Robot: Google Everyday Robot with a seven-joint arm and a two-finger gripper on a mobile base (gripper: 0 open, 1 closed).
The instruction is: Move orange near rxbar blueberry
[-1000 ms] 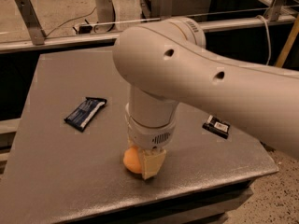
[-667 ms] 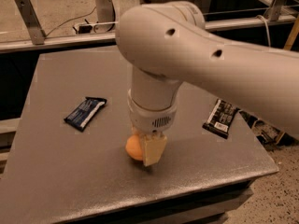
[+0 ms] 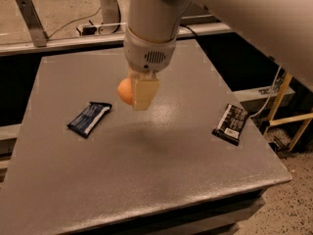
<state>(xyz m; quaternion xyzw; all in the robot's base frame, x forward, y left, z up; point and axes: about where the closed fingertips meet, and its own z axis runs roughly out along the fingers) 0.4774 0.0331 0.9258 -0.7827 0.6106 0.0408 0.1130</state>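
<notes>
Orange [image 3: 125, 91] clamped in the gripper [image 3: 136, 97], upper centre of frame.
The jaws close on the fruit, which shows at the gripper's left side and hangs clear of the grey table [image 3: 161, 180], with a faint shadow beneath. The rxbar blueberry [image 3: 89, 118] lies flat to its lower left, near but apart; a black bar [image 3: 231, 124] lies far right.

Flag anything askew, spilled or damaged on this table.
Nothing stands out. The hand grips the orange above the table; the blue bar at left and black bar at right lie flat and intact.
</notes>
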